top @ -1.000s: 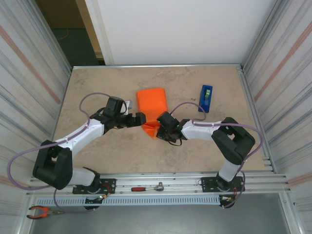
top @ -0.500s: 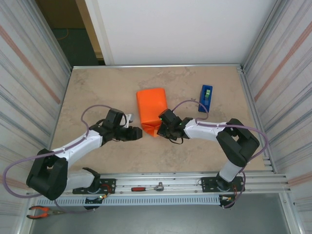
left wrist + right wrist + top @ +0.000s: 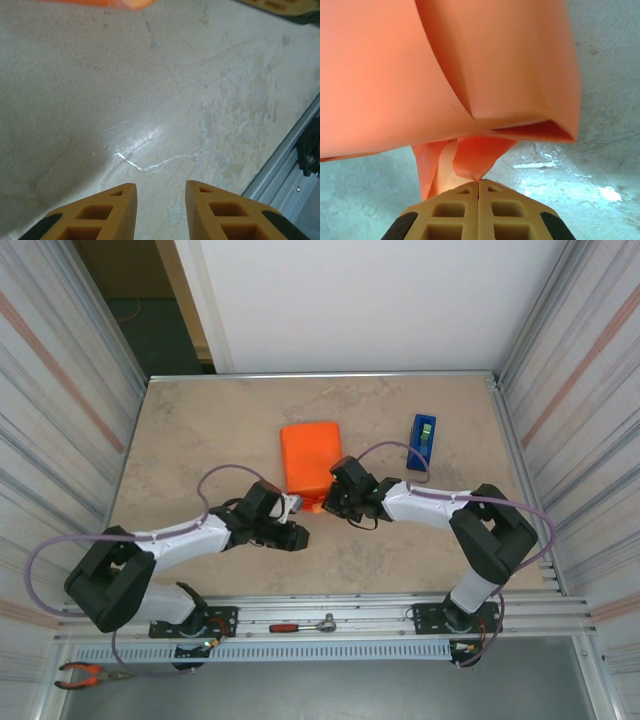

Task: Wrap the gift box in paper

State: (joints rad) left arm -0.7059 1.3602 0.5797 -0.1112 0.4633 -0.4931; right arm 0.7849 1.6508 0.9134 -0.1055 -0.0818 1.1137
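Right wrist view: right pincer [image 3: 479, 192] clenched on the tip of the paper [image 3: 470, 75] end flap; left wrist view: left pincer [image 3: 160, 200] released, empty over bare desk [image 3: 150, 100]; an unassisted tug could tear or unfold the flap.

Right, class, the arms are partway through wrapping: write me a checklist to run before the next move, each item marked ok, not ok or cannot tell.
1. Right hand shut on the end flap of the paper: ok.
2. Left hand empty, jaws apart over bare table: ok.
3. Near end fold closed flat: not ok, it gapes open.
4. Gift box centred inside the wrap: cannot tell.
5. Tape dispenser standing apart from the paper: ok.
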